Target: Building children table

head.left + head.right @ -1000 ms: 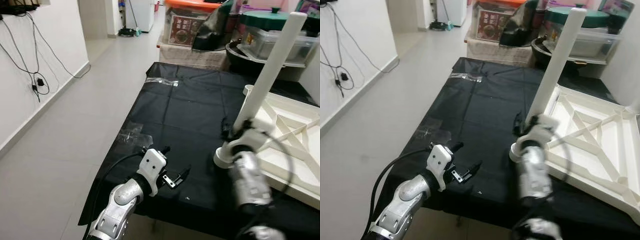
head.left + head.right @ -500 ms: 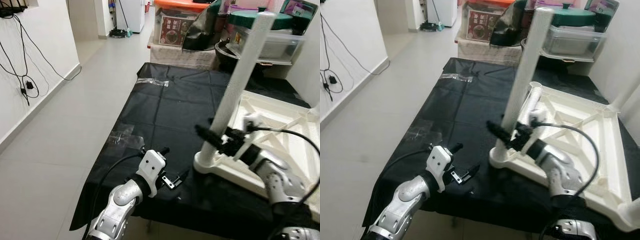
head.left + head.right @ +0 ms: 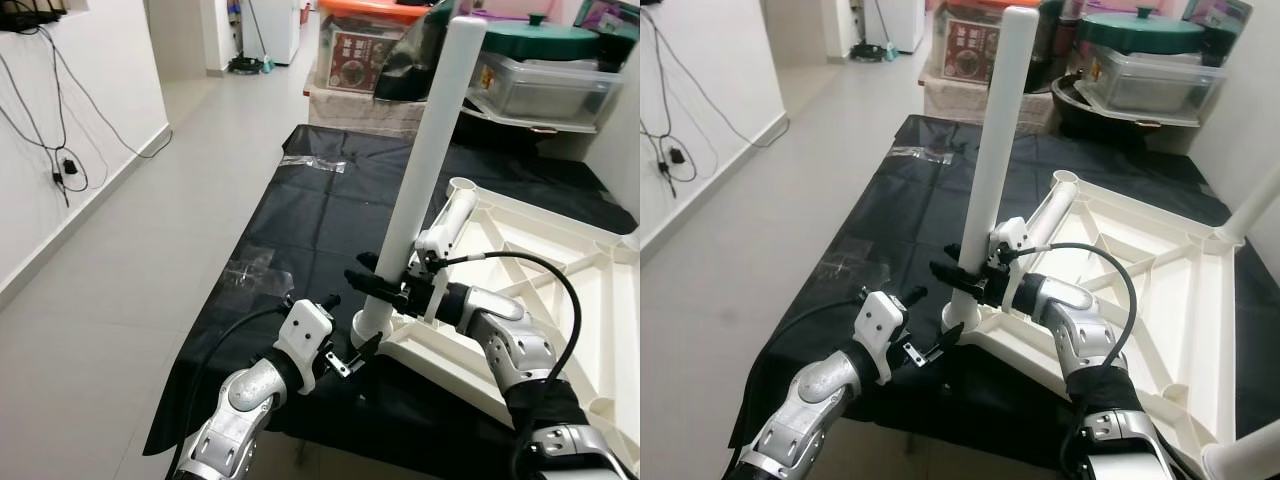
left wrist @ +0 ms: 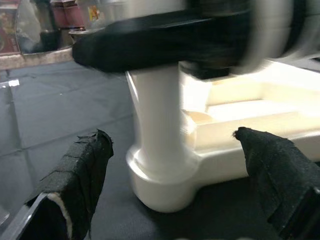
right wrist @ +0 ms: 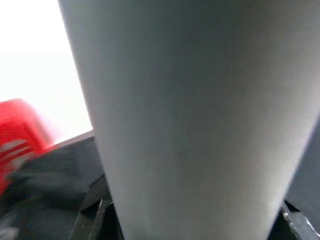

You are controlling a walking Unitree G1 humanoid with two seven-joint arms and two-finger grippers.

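The table leg (image 3: 425, 170) is plain white, and so is the upturned tabletop (image 3: 540, 270) with its ribbed underside — both unpatterned. They lie on a black cloth (image 3: 330, 220) covering the surface, with a strip of clear, shiny tape (image 3: 318, 162) on it. The arms are silver with white wrist housings; the left gripper (image 3: 357, 353) and right gripper (image 3: 372, 285) are black — so are their cables. The floor (image 3: 150, 250) is pale grey tile, the wall (image 3: 60, 120) white with black wires. Behind stand an orange-lidded box (image 3: 375, 40) and a dark green lid (image 3: 545, 38).
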